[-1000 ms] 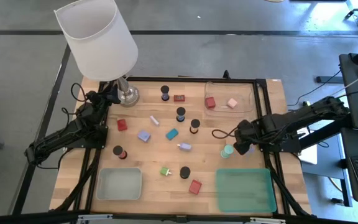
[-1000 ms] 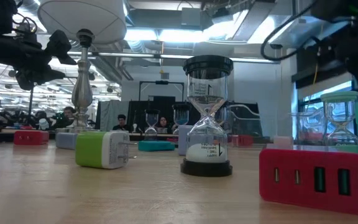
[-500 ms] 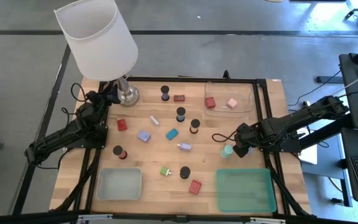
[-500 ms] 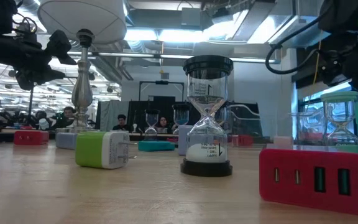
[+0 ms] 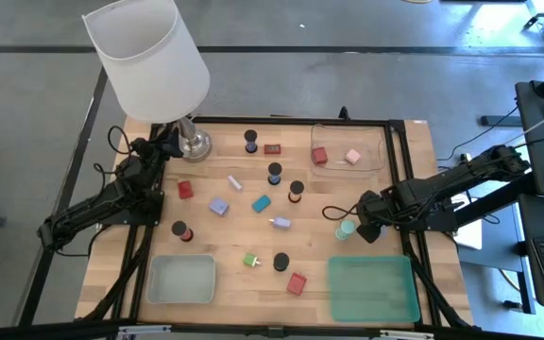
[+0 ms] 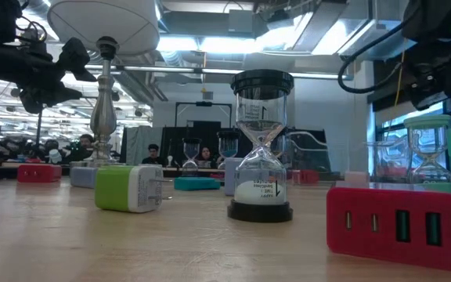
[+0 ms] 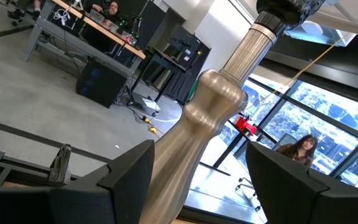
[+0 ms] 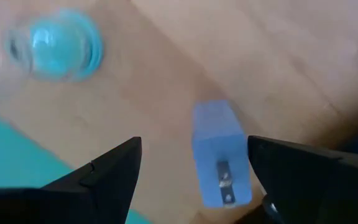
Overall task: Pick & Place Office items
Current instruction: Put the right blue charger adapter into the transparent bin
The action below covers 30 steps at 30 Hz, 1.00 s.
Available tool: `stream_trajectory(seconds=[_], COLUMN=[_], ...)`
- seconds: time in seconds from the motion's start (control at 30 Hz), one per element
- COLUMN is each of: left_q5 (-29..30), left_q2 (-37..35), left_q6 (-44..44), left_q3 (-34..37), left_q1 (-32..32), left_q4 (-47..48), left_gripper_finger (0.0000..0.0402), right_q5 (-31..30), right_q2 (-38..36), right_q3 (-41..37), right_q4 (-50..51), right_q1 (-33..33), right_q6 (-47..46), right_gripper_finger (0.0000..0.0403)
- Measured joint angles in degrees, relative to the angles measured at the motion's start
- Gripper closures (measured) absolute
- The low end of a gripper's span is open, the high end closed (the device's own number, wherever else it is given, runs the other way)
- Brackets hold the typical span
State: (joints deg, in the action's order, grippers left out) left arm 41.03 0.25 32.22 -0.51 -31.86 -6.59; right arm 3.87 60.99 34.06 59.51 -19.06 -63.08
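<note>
High view: right tool (image 5: 356, 229) beside teal hourglass (image 5: 347, 229)

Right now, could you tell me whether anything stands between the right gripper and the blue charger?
Nothing visible does. The blue charger lies on the table directly between the open fingers of the right gripper; the teal hourglass stands apart, off to one side.

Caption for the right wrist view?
Right gripper open above a lilac-blue plug adapter, teal-topped hourglass beside it.
</note>
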Motion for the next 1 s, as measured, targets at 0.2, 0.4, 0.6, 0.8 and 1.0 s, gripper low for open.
stream_trajectory(seconds=[0.2, 0.4, 0.6, 0.8, 1.0], left_q5=[0.0, 0.0, 0.0, 0.0, 0.0], left_q2=[0.0, -0.01, 0.0, 0.0, -0.01], left_q6=[0.0, -0.02, -0.02, -0.02, -0.02], left_q3=[0.0, 0.0, 0.0, 0.0, 0.0], left_q1=[-0.02, 0.0, -0.02, -0.02, -0.02], left_q4=[0.0, -0.01, -0.01, -0.02, -0.01], left_gripper_finger=[0.0151, 0.0151, 0.0151, 0.0151, 0.0151], right_q5=[0.54, -0.24, -0.65, -0.6, -0.19], right_q2=[0.02, 0.04, 0.04, 0.04, 0.04], right_q3=[-1.73, -2.53, -2.53, -2.53, -2.53], right_q4=[-1.78, -2.79, -2.8, -2.96, -2.95], right_q1=[-2.42, -3.28, -3.33, -3.31, -3.31], right_q6=[3.36, 3.0, 2.59, 2.0, 1.98], right_gripper_finger=[0.0109, 0.0109, 0.0109, 0.0123, 0.018])
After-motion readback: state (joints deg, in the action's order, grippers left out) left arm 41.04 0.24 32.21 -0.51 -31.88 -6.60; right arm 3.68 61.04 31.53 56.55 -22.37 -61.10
